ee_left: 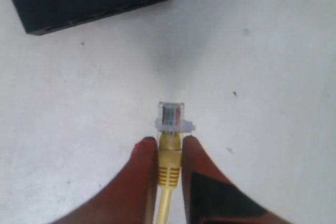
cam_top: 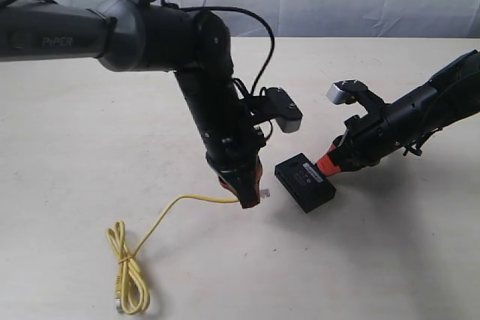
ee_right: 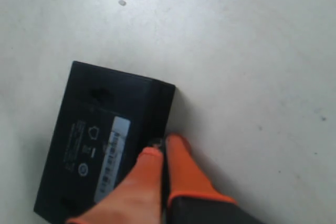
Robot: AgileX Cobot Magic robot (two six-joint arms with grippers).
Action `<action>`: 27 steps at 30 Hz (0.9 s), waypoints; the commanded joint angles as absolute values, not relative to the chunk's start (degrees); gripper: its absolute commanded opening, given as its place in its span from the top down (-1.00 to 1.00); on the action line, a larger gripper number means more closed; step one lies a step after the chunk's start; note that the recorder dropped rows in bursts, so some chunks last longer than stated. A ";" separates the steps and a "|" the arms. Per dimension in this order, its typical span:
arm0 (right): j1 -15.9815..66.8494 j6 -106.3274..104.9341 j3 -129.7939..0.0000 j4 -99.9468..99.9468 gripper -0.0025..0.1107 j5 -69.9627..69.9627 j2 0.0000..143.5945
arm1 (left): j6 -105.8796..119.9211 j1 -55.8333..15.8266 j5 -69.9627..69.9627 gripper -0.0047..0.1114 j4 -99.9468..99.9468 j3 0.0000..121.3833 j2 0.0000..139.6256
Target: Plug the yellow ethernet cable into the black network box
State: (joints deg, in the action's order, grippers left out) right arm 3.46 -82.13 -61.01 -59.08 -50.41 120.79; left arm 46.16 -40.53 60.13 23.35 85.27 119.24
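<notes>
My left gripper is pinching the yellow ethernet cable on its ribbed boot. The clear plug sticks out just past the red fingertips, free of the table. I judge that the right place to hold it: the cord is light and limp and would buckle if taken further back, while the boot is stiff enough to steer. The plug's thin plastic and latch look brittle, so I would keep the pads off it. In the exterior view the cord trails away toward eight o'clock of that gripper into a knotted coil lying flat. The black network box sits at about three o'clock, near the plug but not touching it. I cannot make out which opening on its facing side is the port. The box looks small and light, likely to skate on the smooth top when pushed. My right gripper meets it from its three o'clock end, orange fingers drawn nearly together with their tips against the box's edge, bracing it rather than clamping it as far as I can judge. The box's top carries a white label strip with barcode-like bars and small symbols, all too fine to read. The only legible writing is "PiPER" on the left arm.
</notes>
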 commanded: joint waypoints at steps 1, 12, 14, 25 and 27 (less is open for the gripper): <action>3.47 -82.26 -61.02 -59.63 0.97 -50.16 120.95 | 34.01 -45.16 54.90 0.92 16.23 85.05 119.29; 3.47 -82.26 -61.02 -60.01 0.97 -50.16 120.95 | 22.45 -46.86 50.25 0.92 12.99 85.05 120.32; 3.47 -82.26 -61.02 -60.01 0.97 -50.16 120.95 | 22.45 -46.97 49.19 0.92 14.12 85.05 120.69; 3.47 -82.26 -61.02 -60.01 0.97 -50.16 120.95 | 21.33 -46.97 47.52 0.92 17.54 85.05 123.61; 3.47 -82.26 -61.02 -60.01 0.97 -50.16 120.95 | 21.33 -46.97 46.86 0.92 17.98 85.05 123.61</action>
